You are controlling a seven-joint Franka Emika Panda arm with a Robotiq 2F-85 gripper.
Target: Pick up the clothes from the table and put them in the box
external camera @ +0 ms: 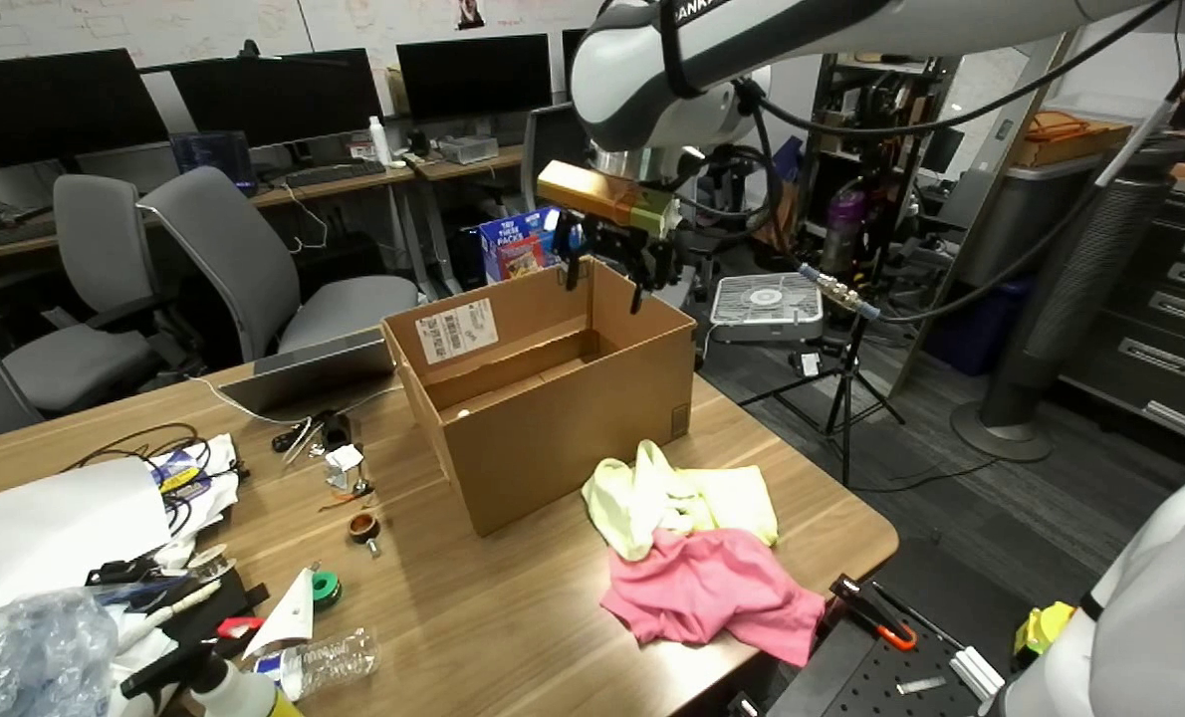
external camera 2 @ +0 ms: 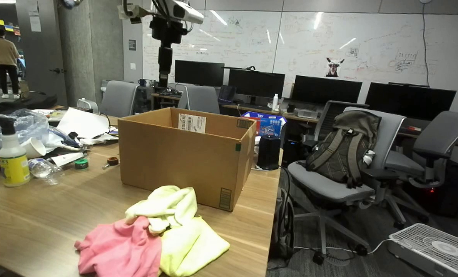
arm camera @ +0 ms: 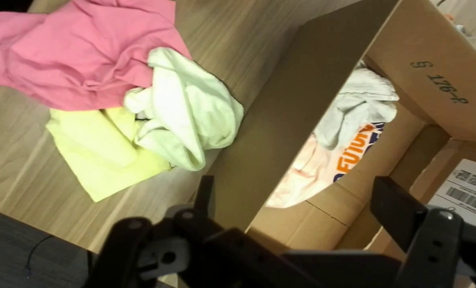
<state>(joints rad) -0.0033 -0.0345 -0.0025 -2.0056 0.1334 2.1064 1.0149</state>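
Gripper [arm camera: 294,186]: hanging high, fingers [arm camera: 396,212] parted wide, gripping nothing.
Box [arm camera: 284,120]: we find a printed cloth [arm camera: 328,162] inside.
Cream cloth [arm camera: 194,110]: just beside the box, partly over the yellow cloth [arm camera: 98,140].
Pink cloth [arm camera: 90,56]: touching both, on our table [arm camera: 20,148].

I see the brown cardboard box [external camera: 568,448] upright on the light wood worktop [external camera: 513,617], its top open. Touching one another near it lie a bright pink garment [arm camera: 86,52], wrinkled, one end over the worktop's edge; a cream garment [arm camera: 194,112], bunched just beside the box; and a pale yellow garment [arm camera: 98,148], flatter, partly under the cream one. Inside the box my wrist view shows crumpled cloth [arm camera: 338,124], part greyish white, part peach with orange and dark lettering — one piece or two, I can't tell.
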